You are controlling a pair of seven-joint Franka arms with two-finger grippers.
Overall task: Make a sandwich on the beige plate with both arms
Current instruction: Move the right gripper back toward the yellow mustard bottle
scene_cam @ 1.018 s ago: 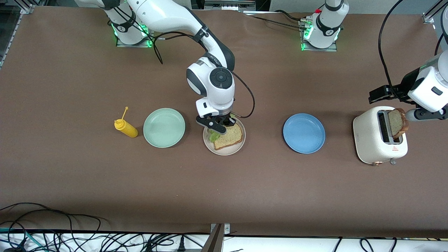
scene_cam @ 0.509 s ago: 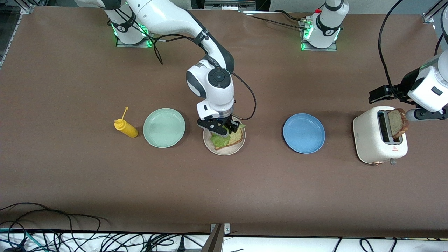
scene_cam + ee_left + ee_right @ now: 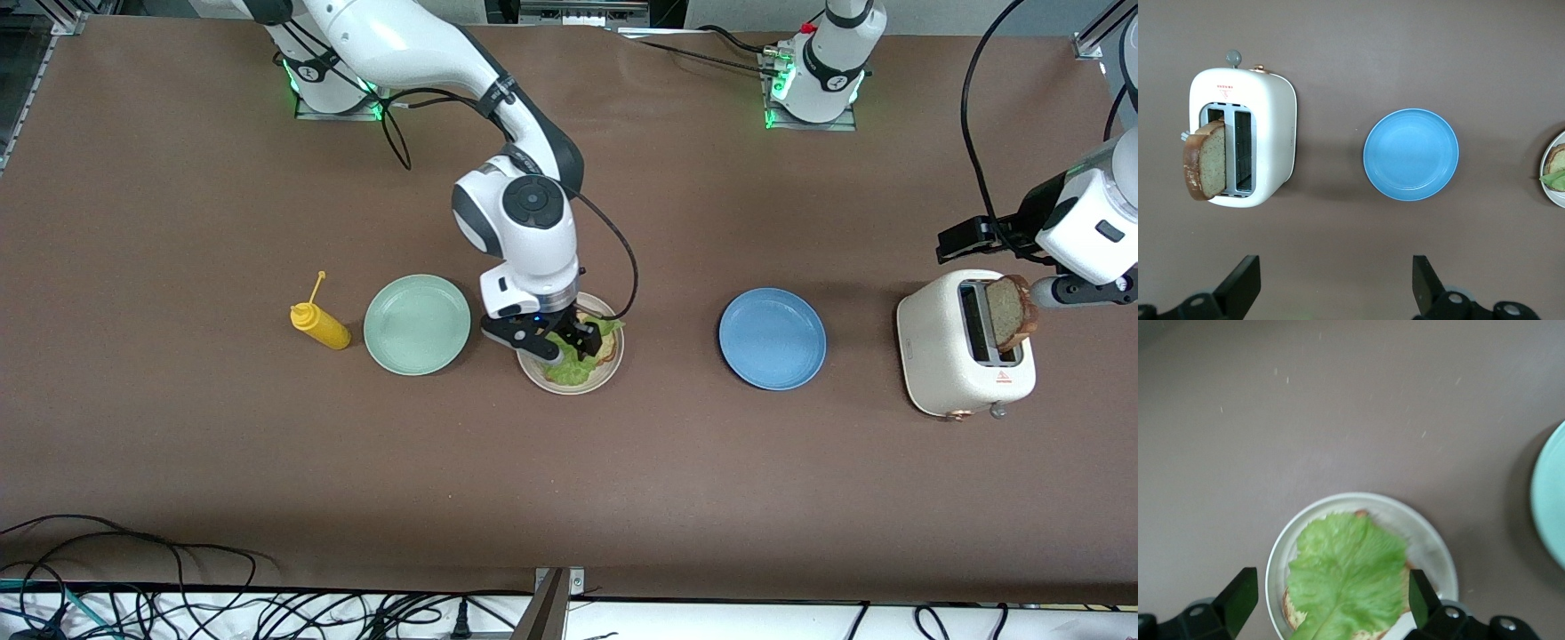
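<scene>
The beige plate (image 3: 588,386) sits mid-table and shows in the right wrist view (image 3: 1280,553). A bread slice (image 3: 608,350) lies on it, mostly covered by a green lettuce leaf (image 3: 564,370) (image 3: 1348,570). My right gripper (image 3: 560,343) (image 3: 1331,580) hangs open just above the lettuce, holding nothing. A second bread slice (image 3: 1010,313) (image 3: 1205,160) stands leaning in the white toaster (image 3: 942,356) (image 3: 1275,133) at the left arm's end. My left gripper (image 3: 1335,267) is open and empty, high over the table beside the toaster.
A blue plate (image 3: 772,338) (image 3: 1410,155) lies between the beige plate and the toaster. A mint-green plate (image 3: 416,324) (image 3: 1551,500) and a yellow squeeze bottle (image 3: 318,324) lie toward the right arm's end. Cables run along the table's near edge.
My right gripper has carried the lettuce from the plate's rim over the bread; the leaf now lies spread on the slice. The left arm has not moved.
</scene>
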